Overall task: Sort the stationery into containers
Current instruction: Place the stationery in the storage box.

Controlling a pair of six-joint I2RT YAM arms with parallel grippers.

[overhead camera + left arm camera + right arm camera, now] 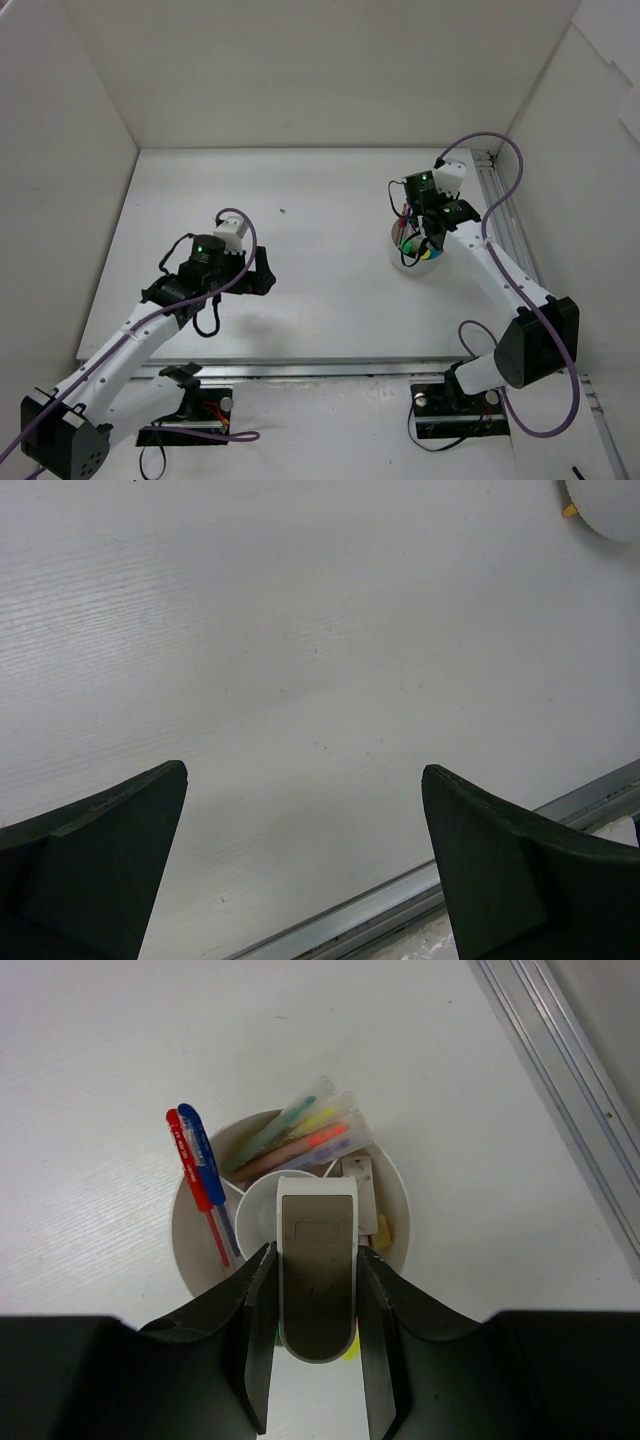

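- the right gripper (316, 1260) is squeezed shut on a grey eraser (317, 1290) with a white edge, one finger on each long side
- the eraser hangs right over the round white tub (190, 1250), above the little white cup (255, 1215) in its middle
- a red pen (195, 1185) and a blue pen (208, 1170) lean side by side in the left part of the tub, their tops sticking out past the rim
- some highlighters (300, 1135) with see-through caps lie close together in the far part of the tub, showing green, yellow, orange and purple
- a small white block (358, 1175) and a bit of pale yellow (383, 1232) sit in the right part of the tub
- something bright yellow-green peeks out under the eraser, and i cannot tell what it is
- the tub stands on the white table (320, 220), on the right side, near a metal rail (560, 1070)
- the left gripper (304, 770) is wide open, its two dark fingers hanging above the table
- the left gripper is well apart from the tub, and only a bit of the tub shows in the top corner of its own camera view
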